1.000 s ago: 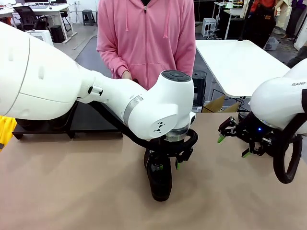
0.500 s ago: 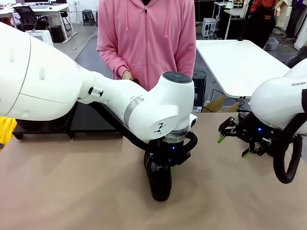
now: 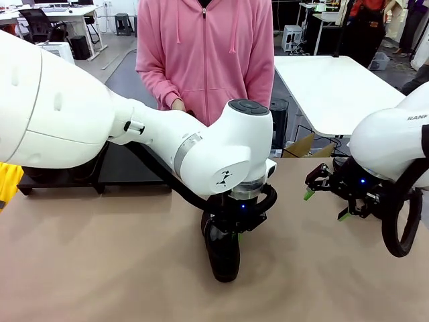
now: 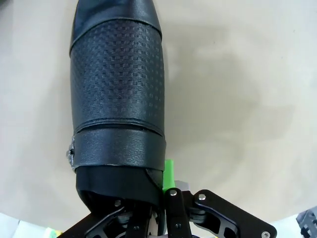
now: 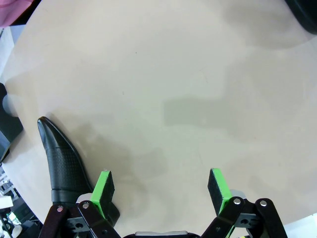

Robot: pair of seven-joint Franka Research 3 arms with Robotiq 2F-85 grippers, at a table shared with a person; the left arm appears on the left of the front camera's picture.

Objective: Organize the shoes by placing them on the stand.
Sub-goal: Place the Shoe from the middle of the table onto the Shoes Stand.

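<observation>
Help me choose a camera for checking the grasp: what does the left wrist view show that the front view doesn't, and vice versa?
Left wrist view: the textured upper and band of the shoe, and a green pad of the left tool against the shoe's side by the opening. Front view: the person in pink, the black stand at far left, and the right tool, open and empty. Both: the shoe on the tan table, the left tool shut on it.

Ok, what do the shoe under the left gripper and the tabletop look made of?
The shoe: black leather or a look-alike, soft sheen; its top panel is embossed in a small woven grid, with a smooth band across. The tabletop: tan, matte, no grain; perhaps laminate or a mat.
</observation>
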